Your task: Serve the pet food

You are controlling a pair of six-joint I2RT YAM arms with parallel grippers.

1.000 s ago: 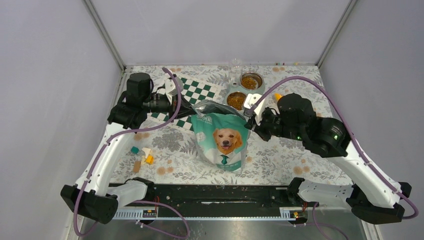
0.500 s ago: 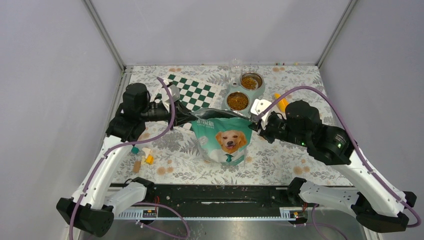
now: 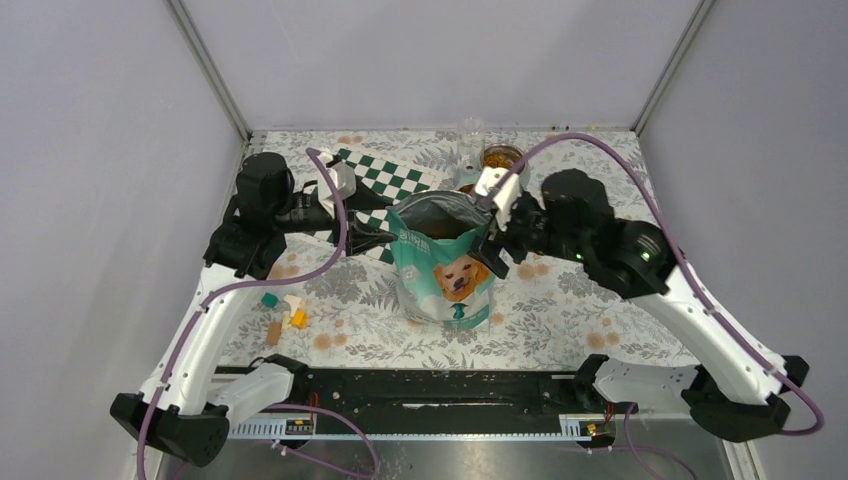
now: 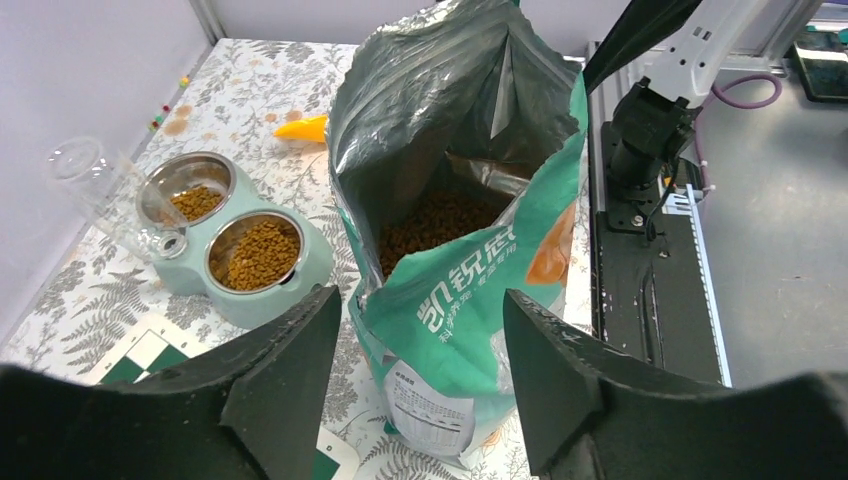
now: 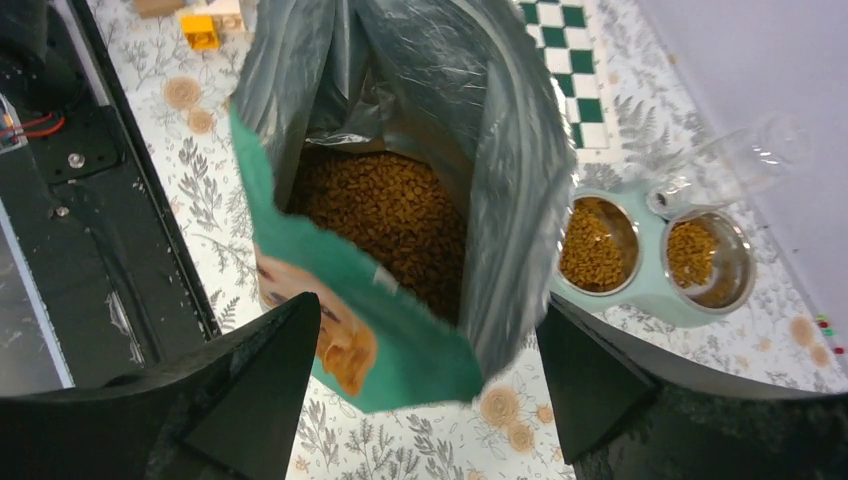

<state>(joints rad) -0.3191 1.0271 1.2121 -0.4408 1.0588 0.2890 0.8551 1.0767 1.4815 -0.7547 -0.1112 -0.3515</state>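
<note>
The left gripper (image 4: pixel 420 300) is hanging with its fingers spread wide, gripping nothing, and the right gripper (image 5: pixel 428 305) is gaping the same way, empty. They are flanking the bag from left and right without touching it.

The pet food (image 5: pixel 385 215) is showing as a loose mass of tiny brown-orange pellets, piled deep inside the bag's silver-lined mouth. More of it is filling two steel bowls. The teal bag (image 3: pixel 445 270), printed with a golden dog, is standing upright and open at the middle of the counter (image 3: pixel 560 310). The bowls are sitting side by side in a mint-green stand (image 4: pixel 300 290) just beyond the bag, toward the far edge, with a clear bottle (image 4: pixel 100 185) standing at its left side. An orange scoop (image 4: pixel 305 127) is lying to the right of the bowls. A green-and-white checkered mat (image 3: pixel 395 185) is lying far left.
</note>
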